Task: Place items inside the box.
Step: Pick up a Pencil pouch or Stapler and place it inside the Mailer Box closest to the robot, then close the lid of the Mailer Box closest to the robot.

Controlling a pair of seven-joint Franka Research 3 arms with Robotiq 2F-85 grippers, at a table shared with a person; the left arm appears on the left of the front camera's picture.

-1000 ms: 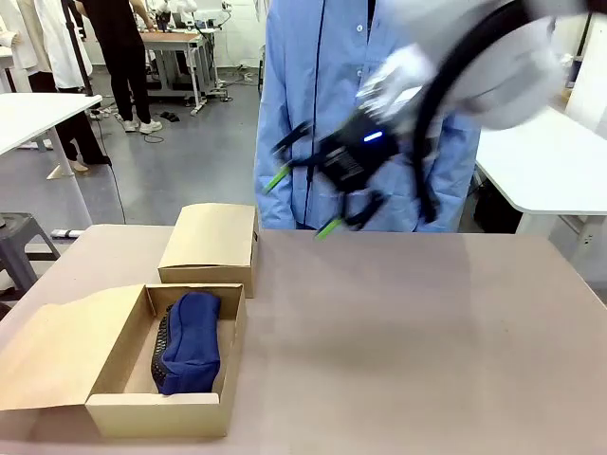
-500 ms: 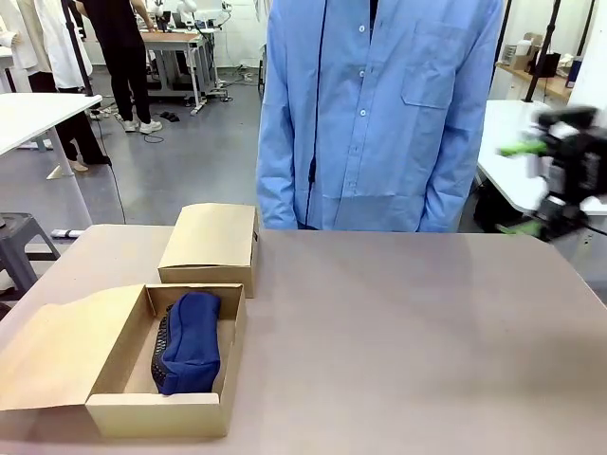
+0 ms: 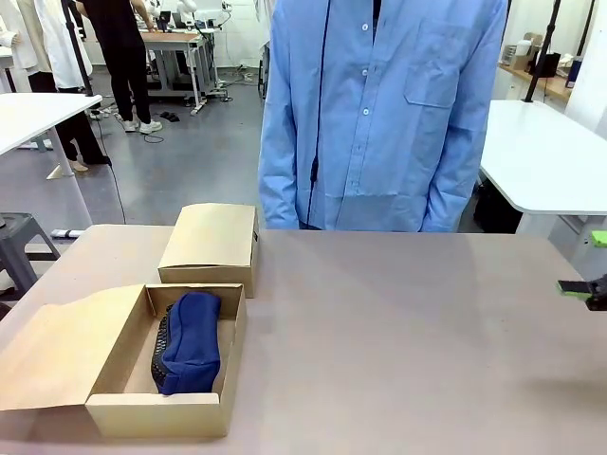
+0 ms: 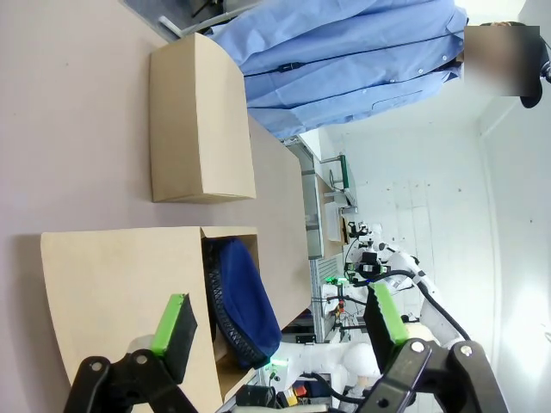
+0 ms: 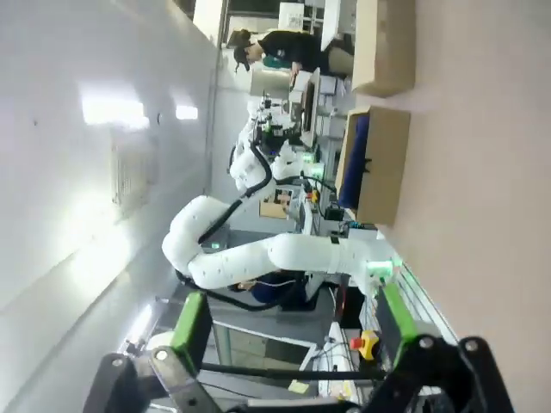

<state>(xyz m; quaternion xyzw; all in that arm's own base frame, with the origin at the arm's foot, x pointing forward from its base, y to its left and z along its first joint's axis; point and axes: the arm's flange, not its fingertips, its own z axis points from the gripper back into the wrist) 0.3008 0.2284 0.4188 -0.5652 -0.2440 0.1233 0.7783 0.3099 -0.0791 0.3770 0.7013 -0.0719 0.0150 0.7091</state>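
A workshop room with a wide brown table [image 3: 398,341]; a person in a light blue shirt [image 3: 379,114] stands at its far edge. On the table's left side sits an open cardboard box [image 3: 128,409], flap folded outward, with a second, closed cardboard box [image 3: 211,242] just behind it. The navy blue pouch [image 3: 193,339] lies inside the open box, with something black mesh-like tucked beside it; what it is cannot be told. A second ago the right arm swept over the middle of the table; now the right gripper [image 3: 590,275] sits at the far right edge, well apart from the box, fingers spread and empty. The left gripper [image 4: 280,323] hovers near the open box, fingers also apart, holding nothing. The retreat suggests a placement just finished; no other items lie on the table
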